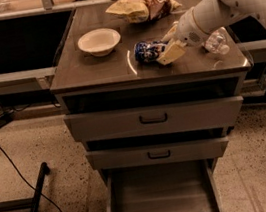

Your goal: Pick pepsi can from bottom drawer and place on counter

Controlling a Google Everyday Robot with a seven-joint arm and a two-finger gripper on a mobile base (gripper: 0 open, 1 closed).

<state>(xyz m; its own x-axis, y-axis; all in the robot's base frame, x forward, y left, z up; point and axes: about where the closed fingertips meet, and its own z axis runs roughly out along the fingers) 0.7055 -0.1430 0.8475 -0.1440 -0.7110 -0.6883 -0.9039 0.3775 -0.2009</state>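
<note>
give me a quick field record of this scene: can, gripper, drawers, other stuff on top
pepsi can: lying on its side on the counter, near the front middle
gripper: low over the counter, at the can's right end
bottom drawer: pulled open, no can in it
upper drawers: both shut
bowl: white, upright, on the counter left of the can
snack bags: at the counter's back edge
water bottle: clear, lying on the counter right of the gripper
</note>
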